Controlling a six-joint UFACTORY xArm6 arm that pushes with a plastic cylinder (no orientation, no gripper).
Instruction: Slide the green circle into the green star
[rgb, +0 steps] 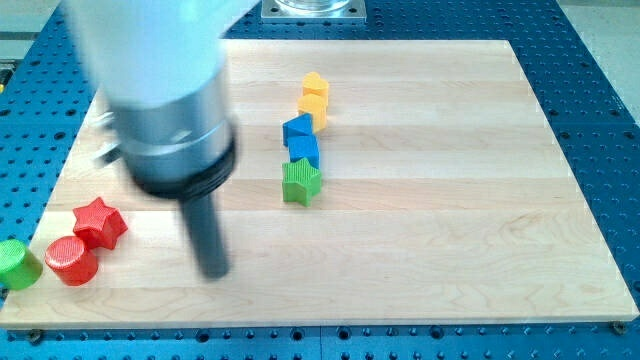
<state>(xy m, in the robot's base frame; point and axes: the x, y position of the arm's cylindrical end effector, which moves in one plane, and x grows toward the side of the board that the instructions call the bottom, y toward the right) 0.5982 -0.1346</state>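
Note:
The green circle (17, 264) sits at the board's left edge near the view's bottom left, touching a red circle (70, 260). The green star (300, 182) stands near the board's middle, at the lower end of a column of blocks. My tip (213, 270) rests on the board between them, right of the red circle and left and below the green star. It touches no block.
A red star (99, 221) lies just above the red circle. Above the green star, two blue blocks (300, 140) and two yellow blocks (314, 96) form a column. The wooden board (480, 200) lies on a blue perforated table.

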